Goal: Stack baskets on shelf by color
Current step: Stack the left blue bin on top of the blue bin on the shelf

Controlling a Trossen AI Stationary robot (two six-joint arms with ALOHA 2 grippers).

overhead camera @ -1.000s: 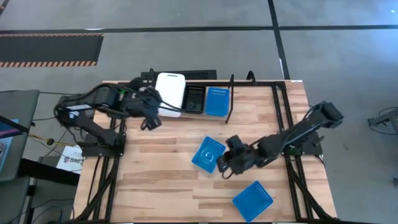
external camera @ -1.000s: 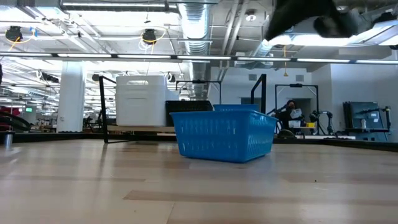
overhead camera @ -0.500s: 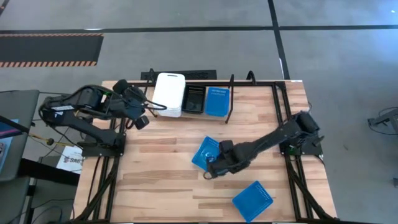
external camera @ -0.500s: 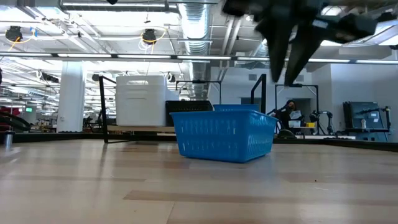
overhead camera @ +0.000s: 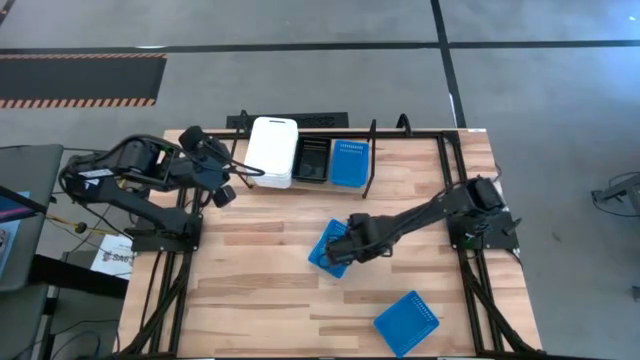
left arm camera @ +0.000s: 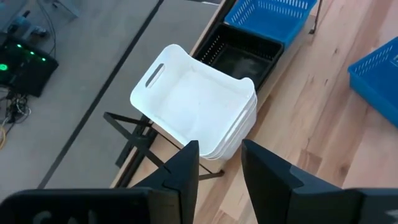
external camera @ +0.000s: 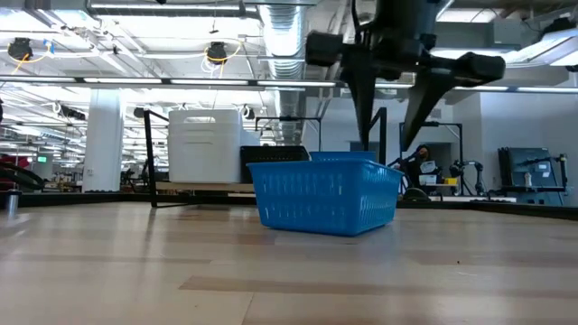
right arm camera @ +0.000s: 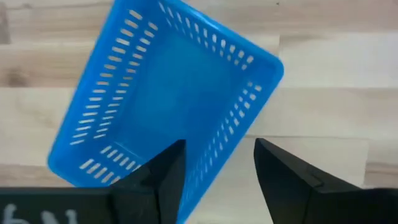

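A blue basket (overhead camera: 326,243) (right arm camera: 161,93) sits upright on the table's middle. My right gripper (overhead camera: 342,252) (external camera: 388,135) hangs open just above it, fingers pointing down over its right-hand wall, one on either side and clear of it. On the shelf (overhead camera: 375,150) at the far edge stand a stack of white baskets (overhead camera: 272,152) (left arm camera: 199,106), a black basket (overhead camera: 312,158) and a blue basket (overhead camera: 349,163). My left gripper (overhead camera: 226,190) (left arm camera: 221,168) is open with nothing in it, drawn back left of the white stack.
A second loose blue basket (overhead camera: 407,322) lies near the table's front edge, right of the middle. Bare wood lies between the shelf and the loose baskets and along the table's left half. Black frame tubes (overhead camera: 460,190) run along the right edge.
My right gripper has sunk toward the middle blue basket and tipped to point down; its fingers have opened. My left gripper has drawn back from the white stack toward the table's left edge. No basket has moved.
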